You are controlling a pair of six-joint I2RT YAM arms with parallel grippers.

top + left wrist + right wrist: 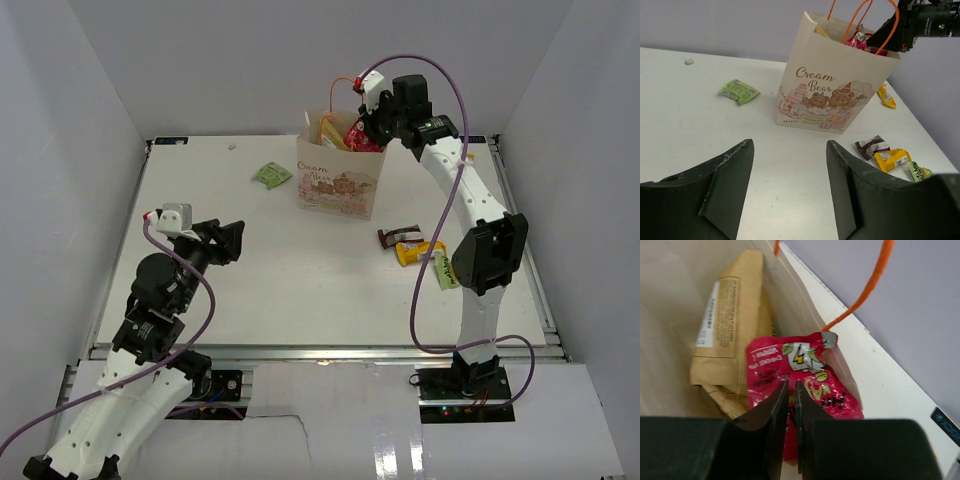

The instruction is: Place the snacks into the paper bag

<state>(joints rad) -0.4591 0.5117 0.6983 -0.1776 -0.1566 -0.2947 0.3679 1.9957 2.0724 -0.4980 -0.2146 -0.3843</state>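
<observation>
Packet (pixel 807 371) beneath right pincer (pixel 791 384), inside paper bag (pixel 670 315)

The left arm (pixel 150 340) and right arm (pixel 480 215) have white shells with black joint housings. A thin purple cable (pixel 413 310) loops along each from base to wrist. A small white camera block (pixel 175 217) caps each wrist. The gripper fingers (pixel 725 185) are matte black wedges, scuffed pale at the edges. Tiny lights on the right base (pixel 465 385) seem red and green.

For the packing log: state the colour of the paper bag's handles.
Orange, thin loop handles on the paper bag. Best in the right wrist view.
</observation>
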